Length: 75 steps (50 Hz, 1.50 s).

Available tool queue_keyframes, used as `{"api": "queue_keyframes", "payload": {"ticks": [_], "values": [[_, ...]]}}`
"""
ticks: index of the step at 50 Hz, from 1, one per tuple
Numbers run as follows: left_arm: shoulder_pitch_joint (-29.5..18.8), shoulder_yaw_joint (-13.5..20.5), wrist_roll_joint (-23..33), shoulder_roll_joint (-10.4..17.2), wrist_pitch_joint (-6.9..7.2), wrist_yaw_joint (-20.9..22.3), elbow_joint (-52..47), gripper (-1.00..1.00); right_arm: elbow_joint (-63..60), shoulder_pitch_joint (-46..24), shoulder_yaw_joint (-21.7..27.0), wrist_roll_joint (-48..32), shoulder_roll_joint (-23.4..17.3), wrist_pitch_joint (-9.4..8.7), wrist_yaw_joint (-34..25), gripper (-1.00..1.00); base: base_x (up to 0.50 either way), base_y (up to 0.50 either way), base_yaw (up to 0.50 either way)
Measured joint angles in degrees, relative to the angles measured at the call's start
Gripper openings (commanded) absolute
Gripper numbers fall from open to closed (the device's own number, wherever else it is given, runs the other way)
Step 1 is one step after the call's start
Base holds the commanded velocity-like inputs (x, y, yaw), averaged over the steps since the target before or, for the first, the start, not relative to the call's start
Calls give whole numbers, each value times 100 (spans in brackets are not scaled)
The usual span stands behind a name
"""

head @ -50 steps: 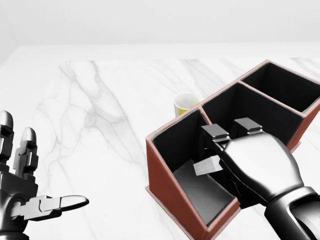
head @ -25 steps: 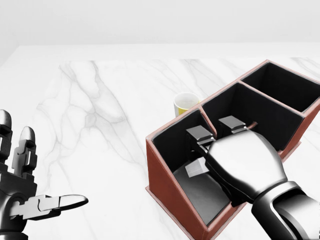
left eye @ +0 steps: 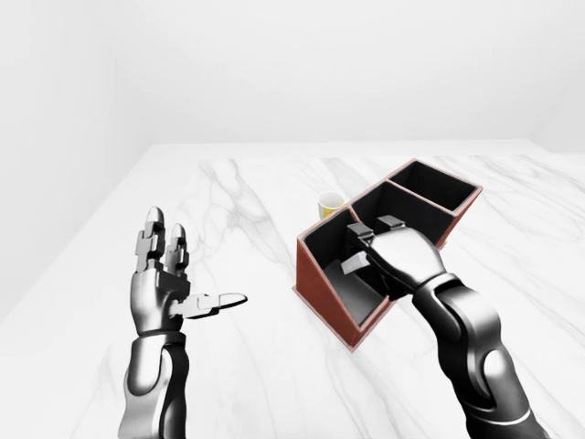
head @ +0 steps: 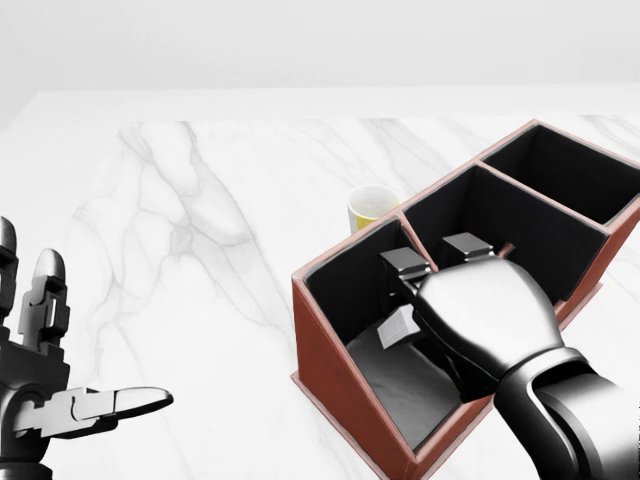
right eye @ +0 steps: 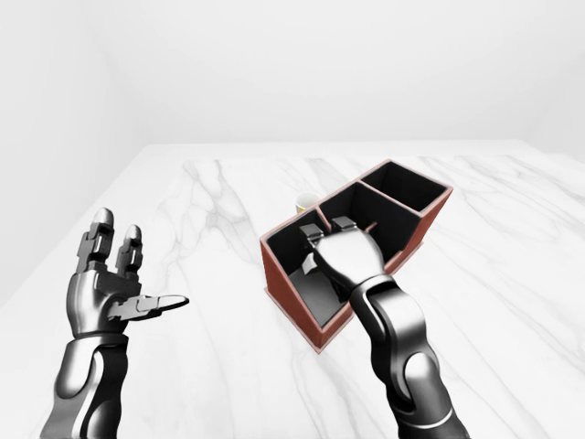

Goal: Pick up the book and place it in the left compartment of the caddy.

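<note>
One book [head: 405, 385] is seen held by the right hand in the left compartment of the caddy [head: 330, 350], at five o'clock in the head view. The right hand [head: 480, 320] is held over it, its grip hidden; release and withdrawal are judged next. The left hand [left eye: 164, 283] is held open, empty.

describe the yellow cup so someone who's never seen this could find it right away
On the white marble table stands a red-brown three-compartment caddy with black insides. The small yellow cup stands on the table just outside the caddy, by the wall at the top of its left compartment in the head view. It is the only yellow, round thing here, and neither robot hand touches it.
</note>
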State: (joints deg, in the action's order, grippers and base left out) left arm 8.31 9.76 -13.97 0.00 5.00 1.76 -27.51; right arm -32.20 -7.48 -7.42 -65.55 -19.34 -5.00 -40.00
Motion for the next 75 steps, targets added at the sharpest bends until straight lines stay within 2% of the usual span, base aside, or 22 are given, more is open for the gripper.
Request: {"api": "queue_keyframes", "payload": {"ticks": [36, 73, 75], "values": [[23, 5, -1, -10, 0, 25, 48, 100, 786, 153, 536, -852, 1182, 0, 0, -100, 0, 0, 0], [18, 12, -19, -11, 0, 18, 51, 100, 1140, 19, 475, -1236, 1508, 0, 0, -100, 0, 0, 0], [17, 12, -21, -10, 0, 19, 54, 100, 1148, 8, 471, -1244, 1518, 0, 1, -65, 0, 0, 0]]}}
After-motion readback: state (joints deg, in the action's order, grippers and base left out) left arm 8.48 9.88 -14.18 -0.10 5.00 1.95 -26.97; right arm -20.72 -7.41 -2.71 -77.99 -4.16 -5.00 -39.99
